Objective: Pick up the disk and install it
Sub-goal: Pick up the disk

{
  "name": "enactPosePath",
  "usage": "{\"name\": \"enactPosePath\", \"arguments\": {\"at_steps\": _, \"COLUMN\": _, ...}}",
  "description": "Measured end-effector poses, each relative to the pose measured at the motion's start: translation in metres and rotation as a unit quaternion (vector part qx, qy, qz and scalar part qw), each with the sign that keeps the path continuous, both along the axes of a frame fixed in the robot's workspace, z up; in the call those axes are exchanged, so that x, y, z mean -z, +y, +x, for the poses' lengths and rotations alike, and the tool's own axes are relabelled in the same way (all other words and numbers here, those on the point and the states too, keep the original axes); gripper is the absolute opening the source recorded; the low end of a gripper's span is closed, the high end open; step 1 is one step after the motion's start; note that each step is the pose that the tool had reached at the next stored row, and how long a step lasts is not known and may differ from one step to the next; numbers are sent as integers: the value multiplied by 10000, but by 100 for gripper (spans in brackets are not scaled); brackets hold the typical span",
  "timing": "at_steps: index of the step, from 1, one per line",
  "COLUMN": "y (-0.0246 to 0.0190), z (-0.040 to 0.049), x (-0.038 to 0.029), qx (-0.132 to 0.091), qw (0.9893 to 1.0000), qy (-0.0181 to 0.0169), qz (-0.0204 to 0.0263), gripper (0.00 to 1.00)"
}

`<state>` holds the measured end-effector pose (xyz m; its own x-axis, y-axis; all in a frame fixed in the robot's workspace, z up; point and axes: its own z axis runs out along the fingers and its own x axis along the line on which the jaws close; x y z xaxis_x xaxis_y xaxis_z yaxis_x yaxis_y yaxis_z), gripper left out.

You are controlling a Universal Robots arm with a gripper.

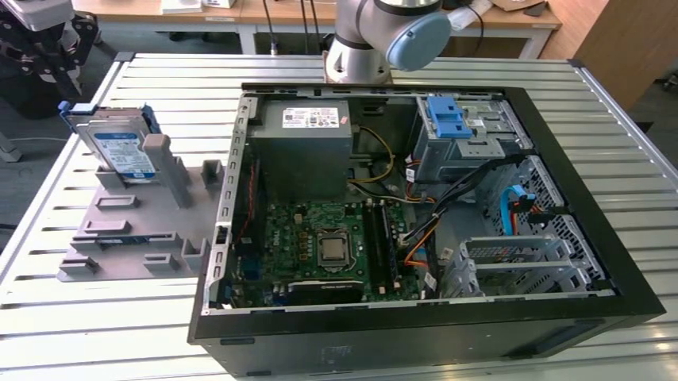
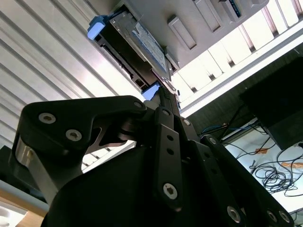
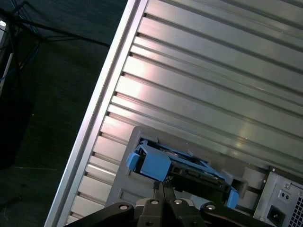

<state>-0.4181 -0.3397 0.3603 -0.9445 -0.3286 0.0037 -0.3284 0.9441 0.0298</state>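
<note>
Currently we record: disk (image 1: 122, 149), standing on edge in the grey holder (image 1: 138, 205) on the table (image 1: 106, 333), beside the open computer case (image 1: 424, 337); hand (image 3: 160, 186), fingers pressed together, holding nothing, near the disk's blue end.

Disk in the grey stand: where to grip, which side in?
I'd pinch the disk across its flat faces at the free top edge, coming from above. It stands on edge, leaning, lower part seated in the grey holder, blue rails along its sides.
</note>
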Motion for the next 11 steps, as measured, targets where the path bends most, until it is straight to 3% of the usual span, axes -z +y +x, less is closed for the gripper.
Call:
{"name": "enactPosePath", "arguments": {"at_steps": 6, "y": 0, "z": 0, "x": 2, "qx": -218, "qw": 9998, "qy": -1, "qz": -1, "gripper": 11}}
{"name": "enactPosePath", "arguments": {"at_steps": 11, "y": 0, "z": 1, "x": 8, "qx": -524, "qw": 9986, "qy": -4, "qz": -2, "gripper": 11}}
